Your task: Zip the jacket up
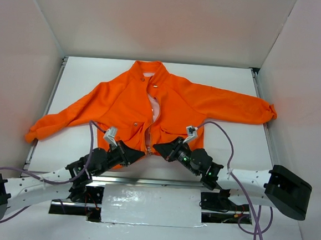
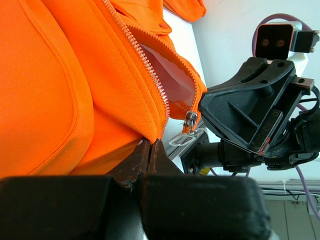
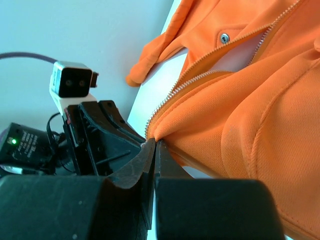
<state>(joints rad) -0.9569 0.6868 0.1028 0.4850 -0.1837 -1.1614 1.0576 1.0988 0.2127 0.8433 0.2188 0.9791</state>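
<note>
The orange jacket (image 1: 173, 104) lies flat with its collar at the far side and both sleeves spread. Its pale zipper (image 1: 149, 124) stands apart, showing light lining. My left gripper (image 1: 141, 153) is shut on the bottom hem of the jacket's left panel, right beside the zipper. In the left wrist view its tips (image 2: 150, 143) pinch orange fabric, and the metal zipper slider (image 2: 190, 120) hangs just to their right. Facing it a few centimetres away, my right gripper (image 1: 157, 147) is shut on the hem corner of the other panel (image 3: 156, 142), where a row of zipper teeth (image 3: 200, 80) ends.
White walls enclose the table (image 1: 97, 81) on three sides. The right sleeve cuff (image 1: 269, 112) reaches the right wall. A metal rail (image 1: 155, 182) runs along the near edge just below the jacket hem. Purple cables (image 1: 225, 139) loop over both arms.
</note>
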